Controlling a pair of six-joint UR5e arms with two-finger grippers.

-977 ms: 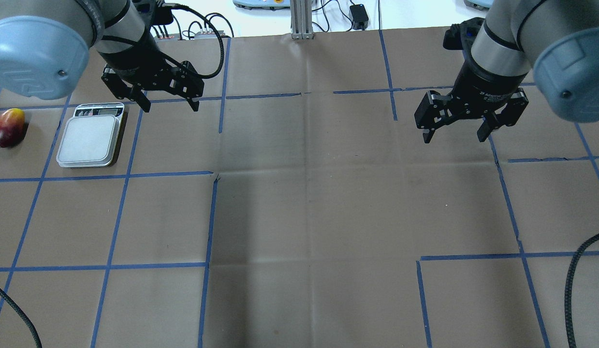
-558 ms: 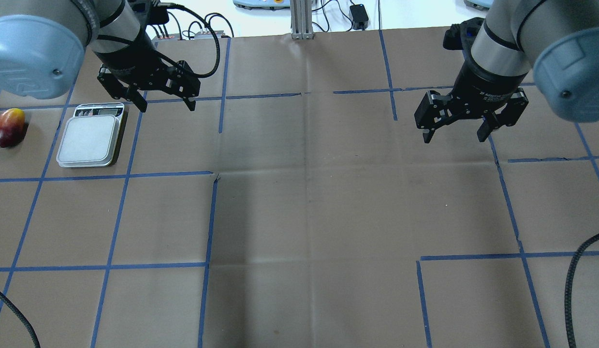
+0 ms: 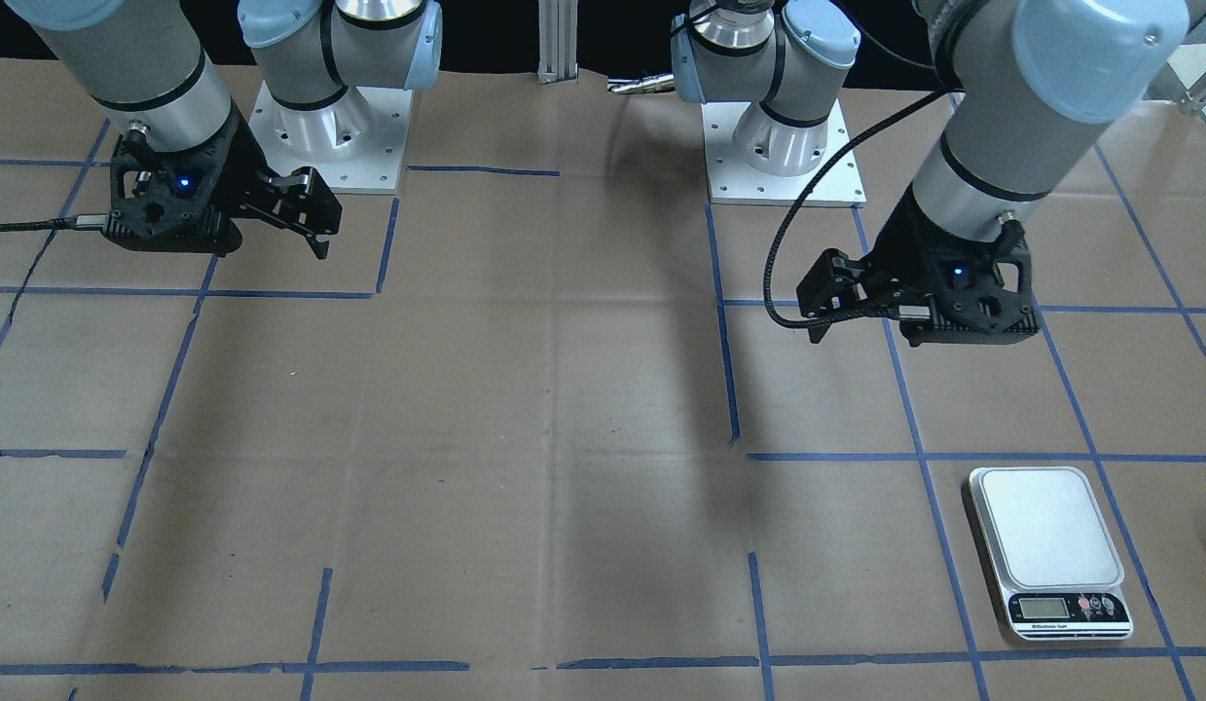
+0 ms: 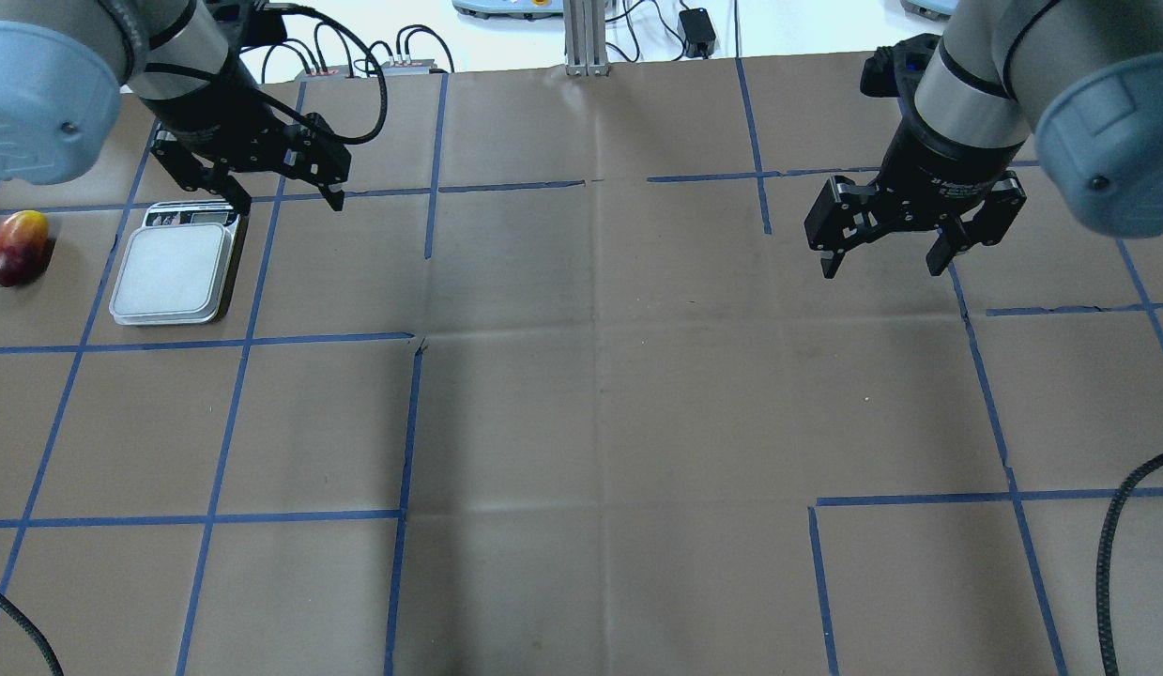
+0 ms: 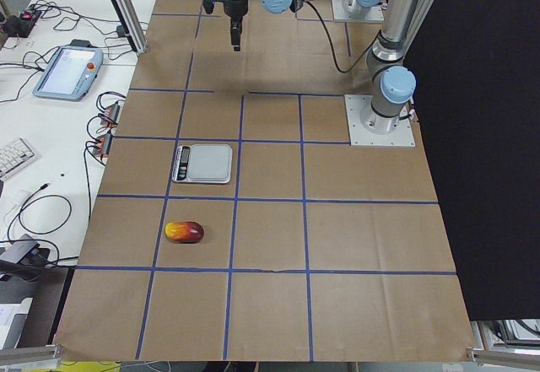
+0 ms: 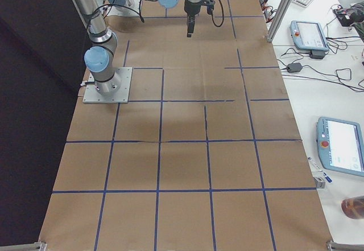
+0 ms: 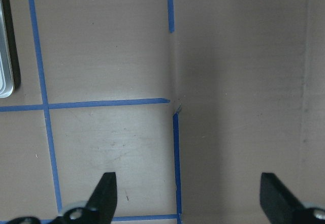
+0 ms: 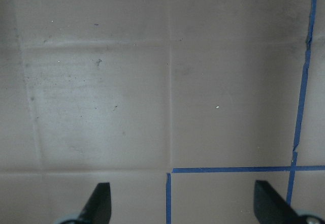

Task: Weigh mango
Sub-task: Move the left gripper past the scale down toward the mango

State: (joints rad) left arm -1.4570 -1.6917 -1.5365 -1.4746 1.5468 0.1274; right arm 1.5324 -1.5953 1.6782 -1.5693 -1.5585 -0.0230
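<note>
The mango [image 4: 15, 248] lies on its side on the paper-covered table [image 4: 600, 404], out at the robot's left. It sits apart from the scale [image 4: 173, 272], with a blue tape line [image 4: 100, 272] between them, and the scale platform is bare.

Handling, as judged: the skin looks smooth and the body rounded, so it is likely slippery and inclined to roll. It is probably firm and fairly heavy, but open to bruising. Take hold across the short axis at the widest middle with moderate force — not at the tapered ends.

Orientation: the long axis runs roughly toward and away from the robot, slightly tilted. The dark red end is nearer the robot and the yellow end farther.

The left gripper [image 4: 283, 199] hangs high over the table, inward of the scale, with its fingers spread wide and empty. The right gripper [image 4: 881, 270] is well apart on the other side — also wide and empty.
</note>
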